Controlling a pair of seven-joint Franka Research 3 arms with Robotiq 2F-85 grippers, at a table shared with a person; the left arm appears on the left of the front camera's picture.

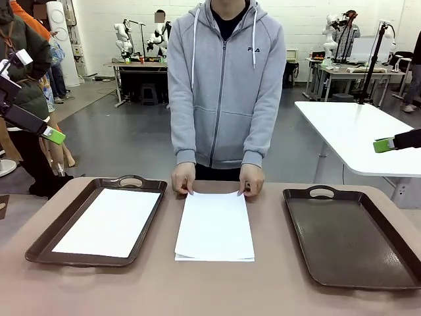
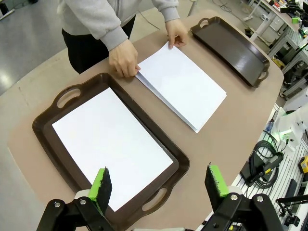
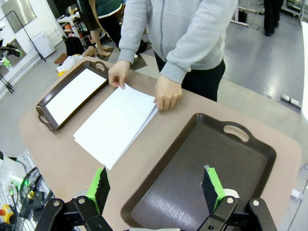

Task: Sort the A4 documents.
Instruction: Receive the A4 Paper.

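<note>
Stack of A4 documents (image 1: 214,227) between left tray (image 1: 46,240) and right tray (image 1: 348,240), clear of both grippers, person's hands (image 1: 183,178) covering its far corners, left gripper (image 2: 159,182) spread above left tray's single sheet (image 1: 108,222), right gripper (image 3: 155,185) spread over right tray, sheet count indistinct.

A light brown, round-cornered tabletop (image 1: 164,289) carries a dark brown handled tray (image 1: 39,250) at left, a stack of plain white paper sheets (image 1: 215,227) in the middle, a second such tray (image 1: 348,237) at right.
</note>
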